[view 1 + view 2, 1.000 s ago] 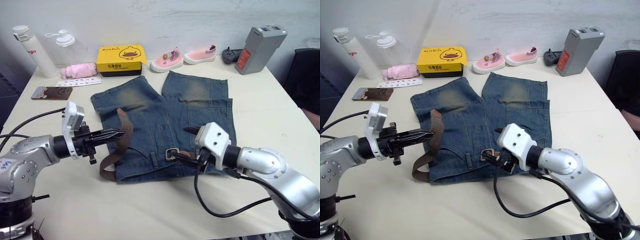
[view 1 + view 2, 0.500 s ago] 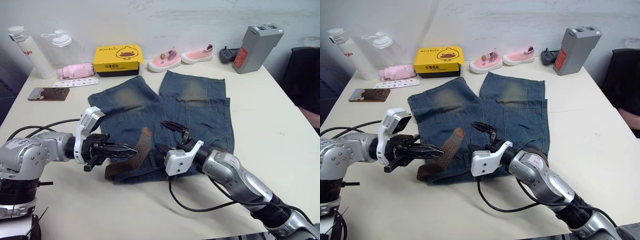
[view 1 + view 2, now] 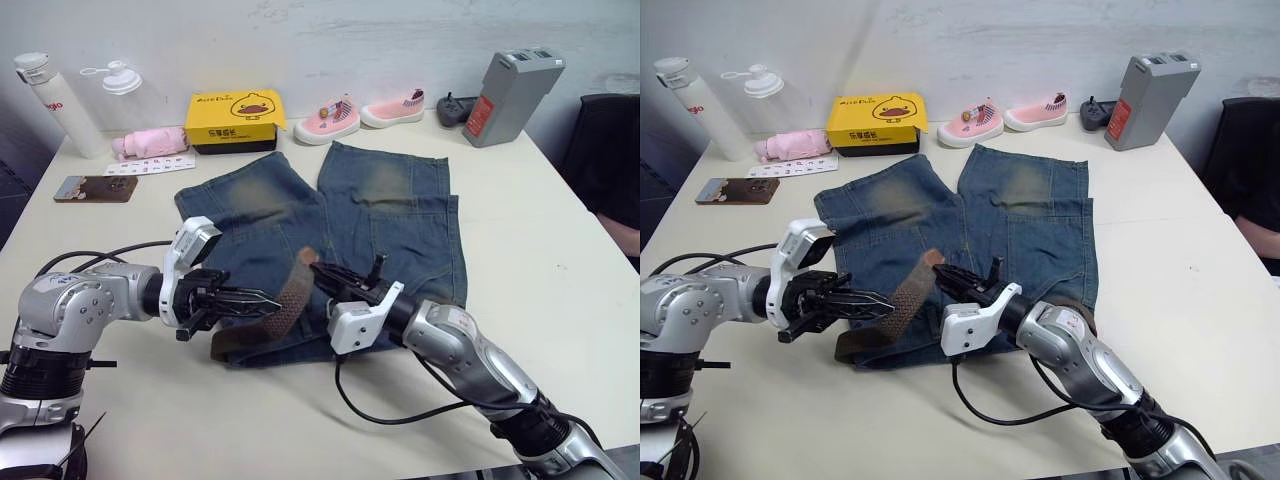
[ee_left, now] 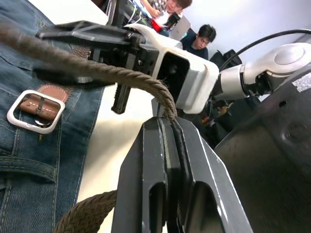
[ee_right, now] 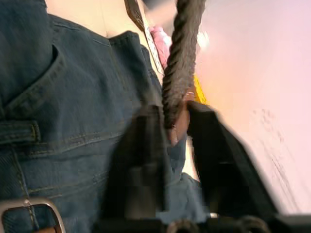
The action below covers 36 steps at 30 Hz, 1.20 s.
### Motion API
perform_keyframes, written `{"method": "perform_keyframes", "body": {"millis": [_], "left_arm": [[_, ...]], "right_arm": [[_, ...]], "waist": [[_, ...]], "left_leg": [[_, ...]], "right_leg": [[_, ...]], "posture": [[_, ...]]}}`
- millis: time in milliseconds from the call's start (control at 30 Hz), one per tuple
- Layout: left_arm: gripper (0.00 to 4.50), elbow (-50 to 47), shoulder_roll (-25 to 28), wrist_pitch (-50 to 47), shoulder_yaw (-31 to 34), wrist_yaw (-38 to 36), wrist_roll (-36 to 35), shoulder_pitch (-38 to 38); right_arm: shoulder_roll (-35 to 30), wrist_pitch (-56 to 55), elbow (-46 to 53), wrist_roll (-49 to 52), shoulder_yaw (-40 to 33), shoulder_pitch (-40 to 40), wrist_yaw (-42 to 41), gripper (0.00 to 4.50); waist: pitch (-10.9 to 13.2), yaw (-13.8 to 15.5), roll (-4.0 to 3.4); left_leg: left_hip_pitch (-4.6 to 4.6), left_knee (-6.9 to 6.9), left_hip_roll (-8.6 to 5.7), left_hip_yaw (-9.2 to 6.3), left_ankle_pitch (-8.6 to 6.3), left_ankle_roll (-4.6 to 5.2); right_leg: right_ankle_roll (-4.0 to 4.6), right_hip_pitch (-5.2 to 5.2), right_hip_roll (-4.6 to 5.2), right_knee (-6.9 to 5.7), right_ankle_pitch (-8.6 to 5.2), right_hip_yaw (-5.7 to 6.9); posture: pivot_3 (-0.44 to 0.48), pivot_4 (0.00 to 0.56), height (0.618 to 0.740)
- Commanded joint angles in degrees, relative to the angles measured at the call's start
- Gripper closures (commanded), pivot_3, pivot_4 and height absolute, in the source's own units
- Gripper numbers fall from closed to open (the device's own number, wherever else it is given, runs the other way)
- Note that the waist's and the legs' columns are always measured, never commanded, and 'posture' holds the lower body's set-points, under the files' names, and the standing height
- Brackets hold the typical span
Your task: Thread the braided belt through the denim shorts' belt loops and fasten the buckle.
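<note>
Threading is judged well along: the braided belt (image 3: 283,305) is clamped in the closed left pincer (image 3: 265,302), its free tip raised between the closing fingers of the right pincer (image 3: 322,273), above the denim shorts (image 3: 400,215) on the table (image 3: 560,250). The buckle (image 4: 35,110) lies unfastened at the waistband.

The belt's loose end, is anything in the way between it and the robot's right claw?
Nothing visible. The braided belt tip sits right between the right gripper fingers, which are closing on it. The left gripper is shut on the belt further down, above the denim shorts.
</note>
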<state>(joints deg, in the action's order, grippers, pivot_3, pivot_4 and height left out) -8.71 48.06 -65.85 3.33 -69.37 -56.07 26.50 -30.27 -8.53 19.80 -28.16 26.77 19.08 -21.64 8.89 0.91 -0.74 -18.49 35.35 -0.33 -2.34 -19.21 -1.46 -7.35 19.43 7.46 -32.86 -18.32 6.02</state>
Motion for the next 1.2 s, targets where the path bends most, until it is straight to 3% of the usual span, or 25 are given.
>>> {"method": "perform_keyframes", "body": {"millis": [33, 267, 300, 367, 500, 567, 767, 833, 967, 1067, 1200], "left_arm": [[4.50, -0.6, 1.5, 1.2, 0.0, -2.1, 0.4, 0.1], [4.50, -0.5, 2.1, 1.8, -0.3, -2.3, 1.5, -0.1], [3.92, -0.3, 2.4, 1.9, -0.3, -2.2, 1.9, -0.2], [3.30, -0.1, 3.0, 2.4, -0.2, -2.3, 2.7, -0.3], [1.62, 0.7, 4.5, 6.4, 1.8, -1.0, 5.8, 1.1], [1.62, 1.2, 4.7, 6.6, 3.7, 0.2, 5.5, 2.3], [1.62, -4.2, 2.7, -9.1, 16.0, 11.7, -18.1, 5.1], [1.62, -7.3, 2.8, -10.7, 16.2, 17.2, -30.6, -1.2], [1.62, -11.7, 3.3, -7.2, 13.7, 31.5, -48.0, -19.3], [1.62, -9.2, 2.5, -1.3, 10.3, 43.3, -55.7, -26.0], [1.62, -10.7, -2.1, 3.7, 6.9, 51.4, -56.9, -28.2]], "right_arm": [[0.3, -1.1, 0.7, -0.4, -2.0, -0.4, -0.6, 4.46], [0.4, -2.1, 0.3, -0.3, -3.5, 0.2, -1.5, 4.46], [0.1, -1.9, 0.4, 0.0, -3.8, 0.1, -2.3, 4.50], [-0.2, -1.3, 0.7, 0.1, -4.2, 0.1, -3.7, 4.50], [-0.1, 6.5, 2.6, 0.0, -5.0, 0.9, -9.8, 4.50], [0.1, 10.1, 3.8, -0.4, -4.9, 1.5, -12.6, 4.50], [3.9, 17.9, 4.4, -4.7, -3.5, 4.0, -14.2, 4.50], [5.2, 19.0, 3.1, -6.1, -2.9, 4.6, -13.4, 4.50], [7.8, 21.2, 2.4, -8.3, -2.8, 5.4, -11.8, 4.50], [8.5, 22.0, 3.2, -9.2, -3.2, 5.8, -11.4, 4.50], [8.4, 21.2, 4.1, -10.1, -3.4, 6.2, -11.1, 4.50]], "waist": [[0.0, -0.2, 0.00], [0.0, -0.8, 0.00], [0.0, -0.9, 0.00], [0.0, -1.0, 0.01], [0.0, -0.9, 0.00], [0.0, -0.9, 0.01], [0.0, -1.0, 0.03], [0.0, -1.1, 0.01], [-0.1, -1.8, -0.07], [-0.1, -1.2, 0.04], [-0.1, -0.7, 0.04]], "left_leg": [[0.01, 0.00, 0.00, 0.00, 0.00, 0.00], [0.01, 0.00, 0.00, -0.02, 0.00, 0.00], [0.02, 0.00, 0.00, -0.02, 0.00, 0.00], [0.03, 0.00, 0.00, -0.02, 0.00, 0.00], [0.05, 0.00, 0.01, -0.02, 0.00, 0.01], [0.03, 0.00, 0.02, -0.02, 0.00, 0.00], [-0.01, 0.05, 0.05, -0.12, 0.00, 0.02], [0.08, 0.05, 0.08, -0.11, 0.01, 0.04], [0.27, 0.00, 0.18, -0.10, 0.02, 0.07], [0.27, 0.07, 0.21, -0.37, -0.03, -0.03], [0.23, 0.08, 0.03, -0.40, -0.08, -0.06]], "right_leg": [[0.01, 0.01, 0.00, -0.01, -0.01, 0.00], [0.03, 0.00, 0.02, -0.07, -0.02, 0.00], [0.03, 0.00, 0.02, -0.07, -0.02, 0.00], [0.04, 0.00, 0.01, -0.08, -0.02, 0.00], [0.06, 0.00, 0.00, -0.11, -0.03, 0.00], [0.06, 0.00, 0.00, -0.11, -0.03, 0.01], [0.06, 0.04, 0.04, -0.15, -0.03, 0.02], [0.06, -0.01, 0.07, -0.21, -0.03, -0.02], [0.09, 0.04, 0.10, -0.38, -0.05, -0.25], [0.19, 0.04, 0.14, -0.49, -0.11, -0.51], [0.20, 0.04, 0.22, -0.44, -0.11, -0.75]], "posture": [[0.000, 0.150, 0.712], [0.000, 0.150, 0.712], [0.000, 0.150, 0.712], [0.000, 0.150, 0.712], [0.000, 0.150, 0.712], [0.000, 0.150, 0.712], [0.000, 0.150, 0.712], [0.000, 0.150, 0.712], [0.000, 0.150, 0.712], [0.000, 0.150, 0.712], [0.000, 0.150, 0.712]]}}
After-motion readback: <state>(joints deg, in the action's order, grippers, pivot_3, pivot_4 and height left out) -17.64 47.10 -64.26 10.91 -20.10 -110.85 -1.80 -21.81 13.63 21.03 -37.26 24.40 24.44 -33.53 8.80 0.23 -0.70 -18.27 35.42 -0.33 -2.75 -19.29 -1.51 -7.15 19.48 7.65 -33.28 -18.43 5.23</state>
